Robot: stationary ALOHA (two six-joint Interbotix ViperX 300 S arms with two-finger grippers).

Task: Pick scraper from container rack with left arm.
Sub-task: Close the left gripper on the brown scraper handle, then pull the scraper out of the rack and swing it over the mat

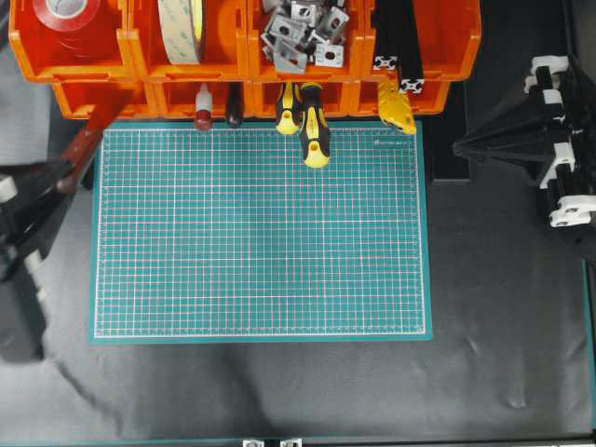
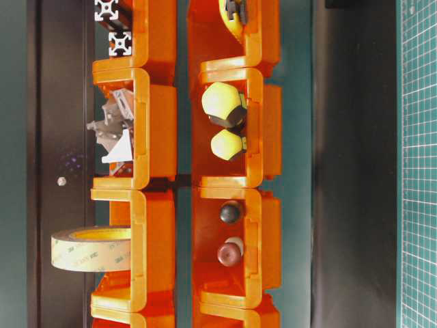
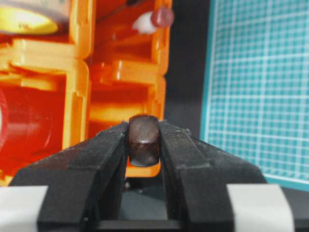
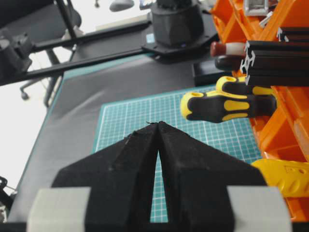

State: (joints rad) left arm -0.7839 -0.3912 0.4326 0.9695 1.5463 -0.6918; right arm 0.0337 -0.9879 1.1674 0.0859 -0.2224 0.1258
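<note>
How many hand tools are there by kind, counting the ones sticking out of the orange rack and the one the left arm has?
Yellow-and-black screwdrivers: 2
Scraper, clamped in the left tool: 1
Red-knobbed tool: 1
Dark-knobbed tool: 1
Yellow tool: 1
Total: 6

A green gridded cutting mat [image 1: 261,233] lies flat on the dark grey table cover [image 1: 503,307]. Two yellow-and-black handled screwdrivers [image 1: 312,126] project handle-first over the mat's far edge. Left of them sit a red-knobbed white-shafted tool [image 1: 203,107] and a dark-knobbed tool [image 1: 234,110]. Above are a cream tape roll [image 1: 182,28], a red tape roll [image 1: 67,11], grey metal brackets [image 1: 303,33] and black aluminium profiles [image 1: 400,47].
</note>
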